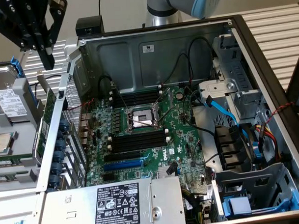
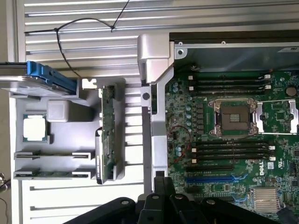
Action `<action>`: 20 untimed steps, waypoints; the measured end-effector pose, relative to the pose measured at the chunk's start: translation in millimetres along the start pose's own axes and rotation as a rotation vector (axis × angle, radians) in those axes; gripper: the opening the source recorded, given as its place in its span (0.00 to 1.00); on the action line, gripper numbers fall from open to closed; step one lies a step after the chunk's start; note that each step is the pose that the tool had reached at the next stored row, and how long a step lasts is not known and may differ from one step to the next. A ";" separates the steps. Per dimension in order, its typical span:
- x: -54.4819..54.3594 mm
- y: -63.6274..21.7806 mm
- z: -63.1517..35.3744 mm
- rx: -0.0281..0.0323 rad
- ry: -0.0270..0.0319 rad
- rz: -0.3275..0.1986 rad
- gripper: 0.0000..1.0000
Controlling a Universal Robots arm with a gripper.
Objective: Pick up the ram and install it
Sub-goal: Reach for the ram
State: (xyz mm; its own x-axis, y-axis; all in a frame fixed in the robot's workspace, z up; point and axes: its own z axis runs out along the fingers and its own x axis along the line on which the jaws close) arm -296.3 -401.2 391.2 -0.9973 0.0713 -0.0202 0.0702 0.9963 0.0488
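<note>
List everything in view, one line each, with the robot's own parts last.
ram: two, green, on edge in the tray, outside the case
tray: one, grey, beside the case
processor chip: one, silver, in the tray
hard drive: one, silver with a white label, in the tray
case: one, grey metal, open
motherboard: one, green, on the case floor
processor socket: one, silver frame, mid-board
memory slots: two banks, black, either side of the socket
expansion slot: one, blue, beside one bank
power supply: one, grey with a black label, at the case edge
cable: one, blue, exterior view's right
arm: one, grey and pale blue, behind the case
pincer: one, black, shut, empty, raised over the case's edge
</note>
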 end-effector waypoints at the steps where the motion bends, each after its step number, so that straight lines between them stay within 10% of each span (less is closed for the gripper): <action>1: 4.5 -0.4 0.0 0.0000 0.0000 0.000 0.11; 20: 87.9 -8.3 -0.9 -0.0001 -0.0011 0.000 0.11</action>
State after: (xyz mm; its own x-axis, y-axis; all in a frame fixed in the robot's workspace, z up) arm -384.6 -403.2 390.0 -0.9972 0.0712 -0.0213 0.0701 0.9963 0.0489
